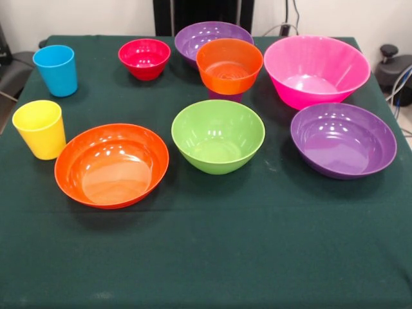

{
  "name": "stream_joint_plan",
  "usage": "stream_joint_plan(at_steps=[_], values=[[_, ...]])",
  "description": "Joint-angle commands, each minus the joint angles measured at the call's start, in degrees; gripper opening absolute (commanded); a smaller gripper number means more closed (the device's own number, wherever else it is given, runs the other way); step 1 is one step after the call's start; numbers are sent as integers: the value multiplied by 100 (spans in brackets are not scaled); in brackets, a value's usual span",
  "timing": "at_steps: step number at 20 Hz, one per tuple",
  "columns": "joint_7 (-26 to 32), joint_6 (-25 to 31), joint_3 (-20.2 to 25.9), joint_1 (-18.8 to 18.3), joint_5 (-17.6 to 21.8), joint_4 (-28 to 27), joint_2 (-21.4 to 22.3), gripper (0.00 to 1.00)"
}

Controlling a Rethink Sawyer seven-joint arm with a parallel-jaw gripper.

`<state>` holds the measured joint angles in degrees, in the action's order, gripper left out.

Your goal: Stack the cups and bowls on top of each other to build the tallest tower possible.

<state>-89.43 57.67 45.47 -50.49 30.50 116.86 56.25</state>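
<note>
Right now you see no tool, so its state can't be told. On the green tabletop [212,257], the pink bowl [317,69] sits at two o'clock, the wide orange bowl [111,165] at eight, one purple bowl [343,140] at four, another purple bowl [205,37] at twelve. The green bowl [217,135] holds the centre. Just behind it, the small orange bowl [230,65] rests on a purple cup [226,96]. The red bowl [144,58] sits at eleven, the blue cup [55,69] at ten, the yellow cup [40,128] at nine.

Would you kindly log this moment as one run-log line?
gripper: not in view | tower: small orange bowl on purple cup | other bowls, blue cup, yellow cup: apart
</note>
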Motion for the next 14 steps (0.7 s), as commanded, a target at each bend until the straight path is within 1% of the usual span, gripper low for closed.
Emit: stream_joint_plan(at_steps=[1, 3, 4, 6, 8, 10, 12, 14], values=[[596, 62, -5, -110, 86, 275, 270, 100], [796, -27, 52, -354, 27, 498, 517, 100], [1036, -66, 149, -542, -19, 609, 721, 100], [1472, 150, 199, -883, -64, 743, 1112, 100], [1691, 333, 216, -1083, 9, 803, 1348, 100], [1618, 286, 275, -1136, 79, 807, 1408, 100], [1401, 204, 325, -1097, 121, 717, 1330, 100], [1092, 245, 298, -875, 364, 486, 964, 100]])
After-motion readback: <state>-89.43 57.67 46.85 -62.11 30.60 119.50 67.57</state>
